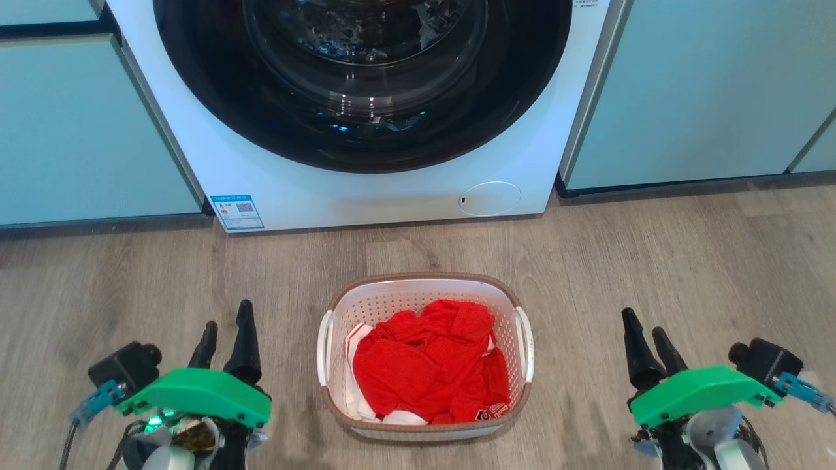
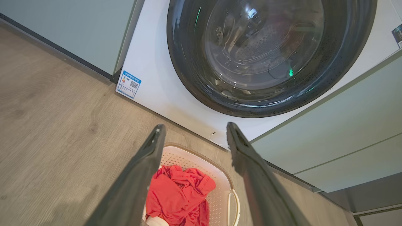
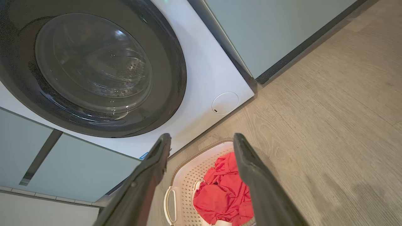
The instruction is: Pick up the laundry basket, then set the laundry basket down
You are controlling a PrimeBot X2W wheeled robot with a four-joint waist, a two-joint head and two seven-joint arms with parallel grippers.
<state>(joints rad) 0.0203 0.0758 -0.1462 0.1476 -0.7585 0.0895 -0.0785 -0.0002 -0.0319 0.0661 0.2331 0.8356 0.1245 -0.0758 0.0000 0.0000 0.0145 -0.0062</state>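
The head view looks forward and steeply down from above the wood floor (image 1: pixel 686 274), squarely facing the washing machine (image 1: pixel 366 196), while the 2 wrist views angle in lower from the left and right, all 3 sharing that machine's front and the laundry basket (image 1: pixel 392 307).

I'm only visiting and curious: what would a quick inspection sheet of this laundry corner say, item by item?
Surface: wood-look floor; the basket stands on it.
Job's things: laundry basket upright in front of the washing machine, holding red clothing and some white fabric; both white handles free.
Clutter: nothing seen.
Grippers: left claw and right claw both open, one on each side of the basket, apart from it.
Cables: thin cable hanging below the left wrist camera; blue connector by the right one.
Surroundings: the white washing machine has its door shut and sits between pale cabinets.
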